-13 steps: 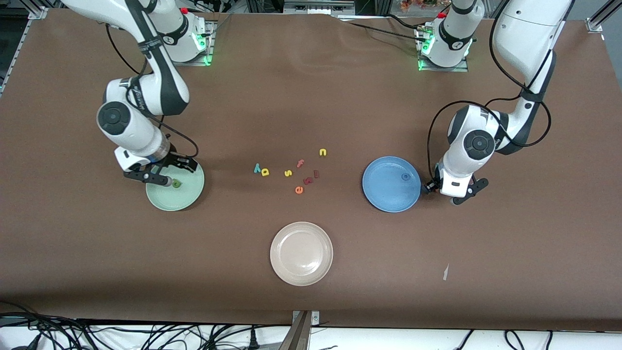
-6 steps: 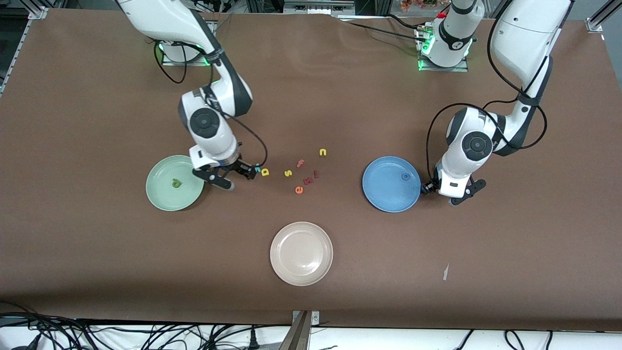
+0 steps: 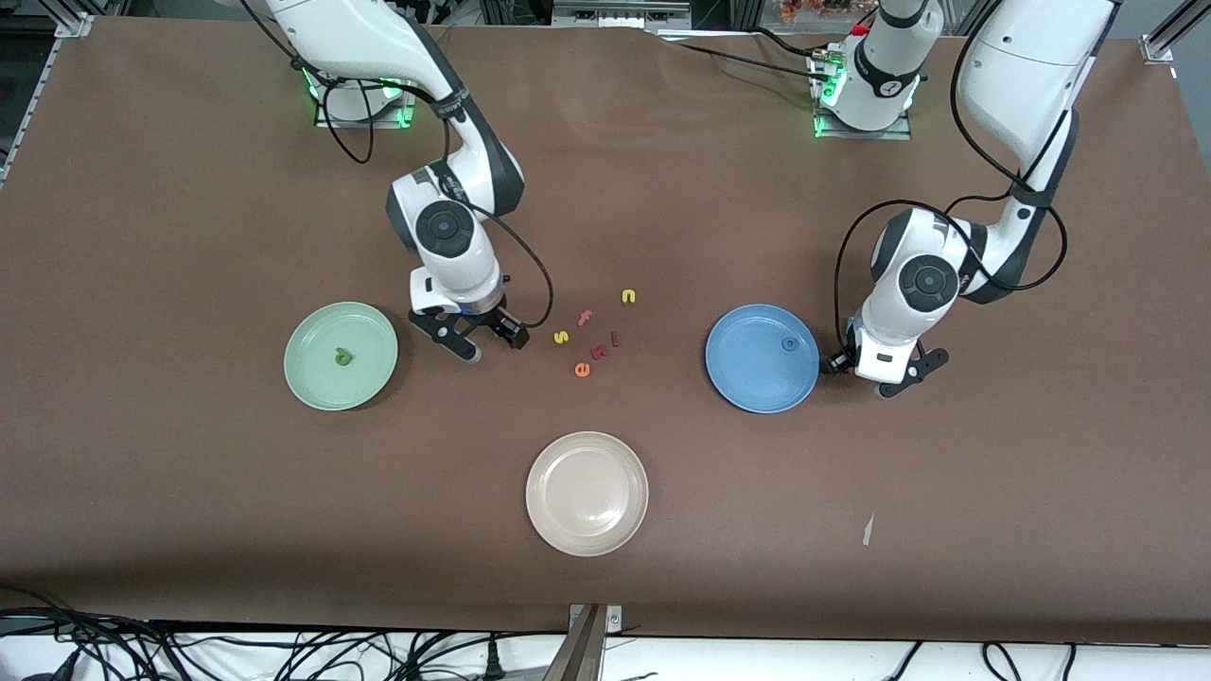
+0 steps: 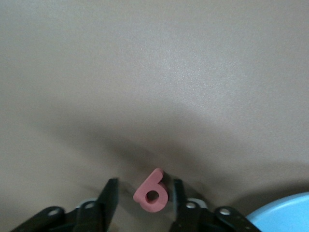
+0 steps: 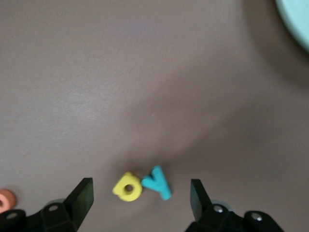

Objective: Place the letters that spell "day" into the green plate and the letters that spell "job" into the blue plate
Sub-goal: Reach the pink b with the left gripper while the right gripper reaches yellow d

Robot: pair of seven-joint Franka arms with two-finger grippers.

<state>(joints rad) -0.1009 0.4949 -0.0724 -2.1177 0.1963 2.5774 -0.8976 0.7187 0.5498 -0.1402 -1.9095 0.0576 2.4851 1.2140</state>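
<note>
The green plate (image 3: pixel 317 331) (image 5: pixel 297 19) holds a dark green letter (image 3: pixel 342 357). My right gripper (image 3: pixel 490 344) (image 5: pixel 140 195) hangs open and low over a yellow rounded letter (image 5: pixel 128 187) and a teal y (image 5: pixel 157 182). Both lie on the table between its fingers, and the hand hides them in the front view. The blue plate (image 3: pixel 747 374) (image 4: pixel 289 215) holds a blue o (image 3: pixel 788 344). Beside that plate, toward the left arm's end, my left gripper (image 3: pixel 863 378) (image 4: pixel 144 195) is down at the table. A salmon b (image 4: pixel 151 191) lies between its fingers, close to one and apart from the other.
A beige plate (image 3: pixel 587 492) sits nearer the front camera. Loose letters lie mid-table: a yellow s (image 3: pixel 560 337), a salmon one (image 3: pixel 585 318), a yellow u shape (image 3: pixel 628 296), dark red ones (image 3: pixel 605 345) and an orange e (image 3: pixel 582 370) (image 5: pixel 6 199). A white scrap (image 3: pixel 868 530) lies toward the left arm's end.
My right arm left the green plate, with the dark green letter staying in it, and moved over the yellow letter and the teal y. The left arm hardly moved.
</note>
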